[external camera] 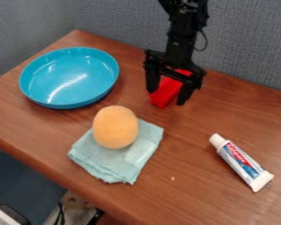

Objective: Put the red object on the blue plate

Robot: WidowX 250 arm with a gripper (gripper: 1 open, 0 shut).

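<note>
The red object (165, 90) is a small bright red block lying on the wooden table (38, 123) toward the back, right of centre. My gripper (169, 86) points straight down over it, open, with one black finger (149, 77) on the block's left and the other on its right. Whether the fingers touch the block I cannot tell. The blue plate (69, 76), round and turquoise with a raised rim, sits at the back left, a short way left of the gripper, with nothing in it.
An orange ball (115, 127) rests on a pale teal folded cloth (117, 150) at the table's front middle. A white toothpaste tube (241, 161) with red print lies at the right. The table's front edge runs diagonally below the cloth.
</note>
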